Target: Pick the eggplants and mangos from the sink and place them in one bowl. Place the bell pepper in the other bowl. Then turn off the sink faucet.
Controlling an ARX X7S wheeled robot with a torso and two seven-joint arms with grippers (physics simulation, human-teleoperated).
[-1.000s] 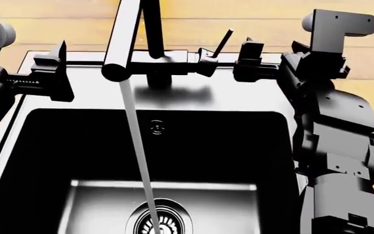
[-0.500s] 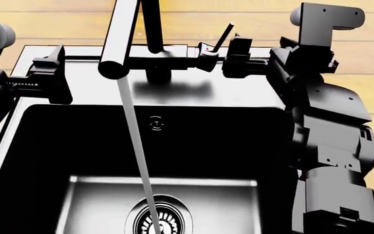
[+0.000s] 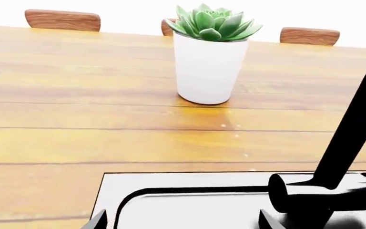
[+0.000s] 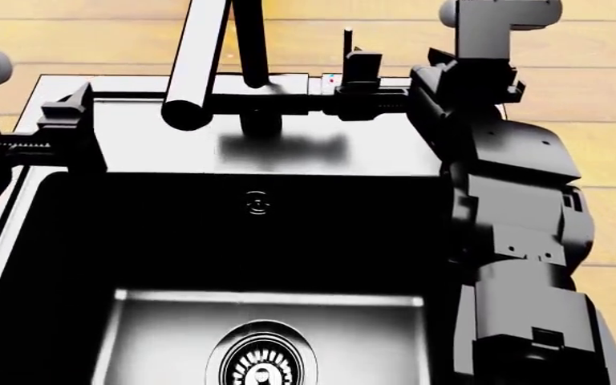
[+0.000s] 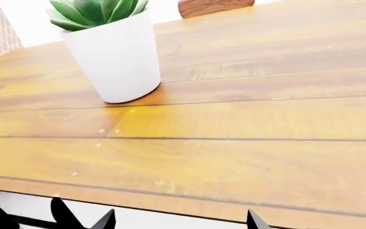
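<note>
From the head view I see my right gripper (image 4: 364,80) up against the thin lever (image 4: 348,40) of the sink faucet (image 4: 206,60), with the lever standing close to upright above the red-blue mark (image 4: 333,79). No water falls from the spout, and the drain (image 4: 261,367) on the steel floor of the sink (image 4: 158,337) is dry and bare, so I judge the faucet is off or at the point of being off. As for the jaws on that side, the fingers sit in a dark mass against the faucet body and I cannot tell whether they pinch the lever or only press beside it; the right wrist view shows finger tips spread apart at its edge, but nothing between them. My left gripper (image 4: 67,132) rests at the rim on the other side of the basin, jaws parted and holding nothing. The basin shows no eggplants, mangos or bell pepper, which I take to mean the sorting is done; the bowls are out of sight, so I cannot confirm it. Beyond the rim, both wrist views show only the wooden counter (image 3: 75,119), a potted succulent (image 3: 209,57) and wooden chair backs. What seems left is to back my right arm away.
</note>
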